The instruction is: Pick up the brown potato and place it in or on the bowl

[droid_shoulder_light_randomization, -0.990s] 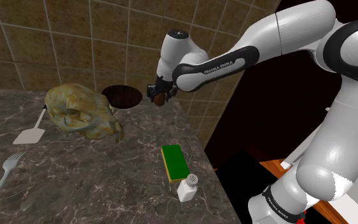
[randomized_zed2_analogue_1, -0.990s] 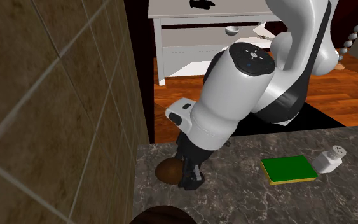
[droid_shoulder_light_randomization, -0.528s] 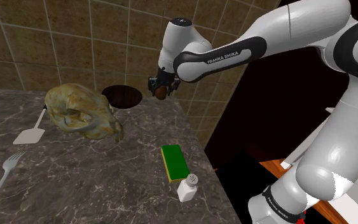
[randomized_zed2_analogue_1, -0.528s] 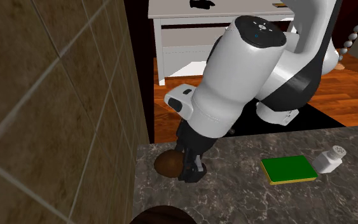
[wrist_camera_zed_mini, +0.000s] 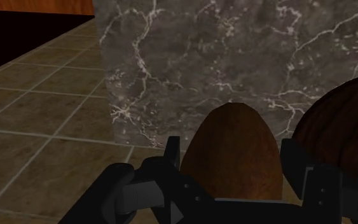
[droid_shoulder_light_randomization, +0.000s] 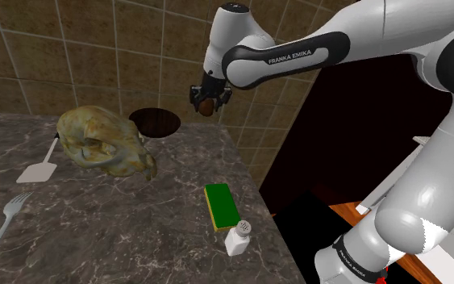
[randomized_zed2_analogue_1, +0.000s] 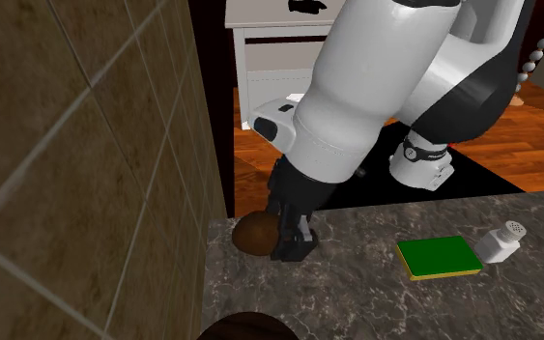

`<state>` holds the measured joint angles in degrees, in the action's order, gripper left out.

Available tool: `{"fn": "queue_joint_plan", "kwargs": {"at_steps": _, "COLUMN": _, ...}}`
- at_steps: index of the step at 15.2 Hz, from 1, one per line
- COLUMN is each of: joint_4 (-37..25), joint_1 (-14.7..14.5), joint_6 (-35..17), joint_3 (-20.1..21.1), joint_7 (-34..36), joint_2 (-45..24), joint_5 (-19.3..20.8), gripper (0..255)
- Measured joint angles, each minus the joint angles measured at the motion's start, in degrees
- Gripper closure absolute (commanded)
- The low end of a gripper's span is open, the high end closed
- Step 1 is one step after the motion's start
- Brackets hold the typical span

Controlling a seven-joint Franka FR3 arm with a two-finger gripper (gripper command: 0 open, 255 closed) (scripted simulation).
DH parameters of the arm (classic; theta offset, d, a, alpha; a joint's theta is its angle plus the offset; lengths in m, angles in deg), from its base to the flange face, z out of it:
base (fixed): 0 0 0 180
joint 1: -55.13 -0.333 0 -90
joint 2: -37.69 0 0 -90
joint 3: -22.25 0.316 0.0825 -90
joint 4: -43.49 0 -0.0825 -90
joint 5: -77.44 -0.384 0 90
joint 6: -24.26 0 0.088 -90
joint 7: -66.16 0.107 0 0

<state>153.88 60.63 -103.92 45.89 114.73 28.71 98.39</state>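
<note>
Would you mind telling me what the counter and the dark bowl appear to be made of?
Counter: seemingly dark polished stone, marble-like, given its pale branching veins. Bowl: dark brown with fine streaks like grain, possibly wood, though that stays uncertain.

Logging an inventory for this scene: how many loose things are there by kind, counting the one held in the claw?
Food: 1 (potato)
Animal skull: 1
Utensils: 2 (fork, spatula)
Bowl: 1
Sponge: 1
Shaker: 1
Total: 7

The gripper (randomized_zed2_analogue_1: 290, 247) clasps the potato (randomized_zed2_analogue_1: 253, 233) over the counter (randomized_zed2_analogue_1: 357, 301). The bowl (randomized_zed2_analogue_1: 245, 327) lies at 6 o'clock from it; the sponge (randomized_zed2_analogue_1: 439, 258) and shaker (randomized_zed2_analogue_1: 502, 241) at 3 o'clock.
</note>
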Motion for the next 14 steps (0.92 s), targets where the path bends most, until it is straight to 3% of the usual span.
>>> {"fn": "queue_joint_plan", "kwargs": {"at_steps": 2, "joint_4": -1.4, "joint_1": -0.4, "joint_6": 1.0, "joint_3": 0.2, "joint_7": 0.3, "joint_2": -0.5, "joint_5": 0.1, "gripper": 255}}
{"fn": "queue_joint_plan", "kwargs": {"at_steps": 6, "joint_4": -11.0, "joint_1": -3.8, "joint_6": 4.7, "joint_3": 0.5, "joint_7": 3.9, "joint_2": -8.3, "joint_5": 3.7, "gripper": 255}}
{"fn": "queue_joint_plan", "kwargs": {"at_steps": 11, "joint_4": -26.1, "joint_1": -9.8, "joint_6": 11.4, "joint_3": 0.4, "joint_7": 7.0, "joint_2": -18.5, "joint_5": 7.1, "gripper": 255}}
{"fn": "queue_joint_plan", "kwargs": {"at_steps": 14, "joint_4": -40.7, "joint_1": -15.0, "joint_6": 17.7, "joint_3": -0.4, "joint_7": 7.3, "joint_2": -27.4, "joint_5": 9.1, "gripper": 255}}
